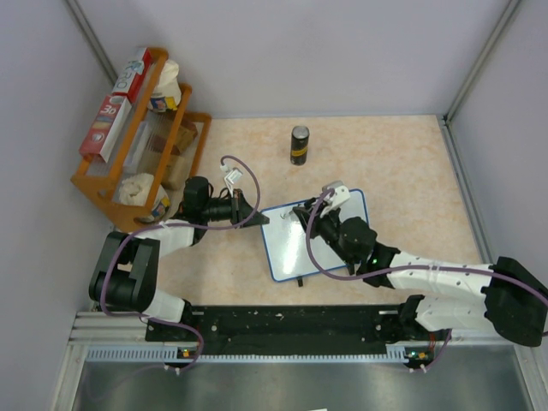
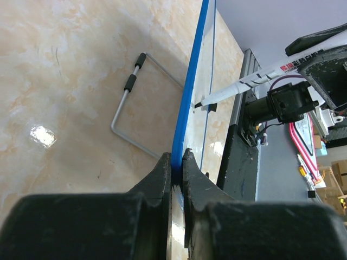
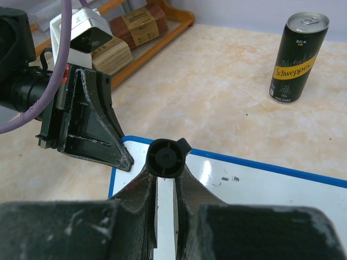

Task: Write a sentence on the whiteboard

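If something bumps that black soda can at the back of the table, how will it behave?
The can stands upright, tall and narrow, so a push near its top would probably tip it. On its side, its round body would likely roll on the smooth table. Its lid looks unopened, so it may be full and fairly heavy.

Whiteboard (image 1: 287, 244) white, thin blue rim; table (image 1: 402, 163) peach-beige, marbled with paler veins; can (image 1: 299, 145) black, yellow lettering, silver top; rack (image 1: 92, 184) orange-brown wood; left gripper (image 2: 177, 157) and right gripper (image 3: 165, 181) matt black, scuffed grey; arms (image 1: 445, 278) white with black joints; cable (image 1: 231, 161) purple; marker (image 2: 244, 84) white barrel, black print, black end; wire stand (image 2: 127, 89) grey metal, two black sleeves; walls (image 1: 300, 51) pale lilac-grey.
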Robot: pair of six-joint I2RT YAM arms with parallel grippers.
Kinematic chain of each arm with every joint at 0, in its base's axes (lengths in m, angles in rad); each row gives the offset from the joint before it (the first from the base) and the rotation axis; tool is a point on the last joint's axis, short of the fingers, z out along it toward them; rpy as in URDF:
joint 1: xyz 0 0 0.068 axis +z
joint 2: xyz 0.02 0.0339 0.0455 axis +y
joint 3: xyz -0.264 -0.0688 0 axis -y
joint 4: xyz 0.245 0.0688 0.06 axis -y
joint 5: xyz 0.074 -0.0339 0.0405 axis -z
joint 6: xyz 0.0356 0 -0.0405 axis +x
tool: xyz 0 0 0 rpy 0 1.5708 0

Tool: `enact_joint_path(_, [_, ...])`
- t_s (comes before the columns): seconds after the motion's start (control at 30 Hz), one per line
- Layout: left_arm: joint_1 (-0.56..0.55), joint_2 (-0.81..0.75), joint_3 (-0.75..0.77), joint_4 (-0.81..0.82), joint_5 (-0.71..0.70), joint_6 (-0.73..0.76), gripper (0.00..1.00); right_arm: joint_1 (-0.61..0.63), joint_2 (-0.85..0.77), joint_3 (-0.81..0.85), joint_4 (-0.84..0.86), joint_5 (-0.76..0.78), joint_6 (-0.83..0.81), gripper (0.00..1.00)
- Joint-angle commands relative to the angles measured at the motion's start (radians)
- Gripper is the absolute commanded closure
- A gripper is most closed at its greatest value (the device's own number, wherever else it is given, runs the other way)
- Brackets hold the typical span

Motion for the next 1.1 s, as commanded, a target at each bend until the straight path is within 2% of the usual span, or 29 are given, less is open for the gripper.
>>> enact_joint_path(0.0, [-0.005, 0.018, -0.014, -0.075, -0.069, 0.11, 1.0, 0.012, -0.021, -0.018, -0.01, -0.01, 0.013, 1.0])
enact_joint_path(1.07, [-0.005, 0.015, -0.01, -0.089, -0.074, 0.117, 1.0, 0.011, -0.099, -0.092, -0.056, -0.046, 0.064, 1.0])
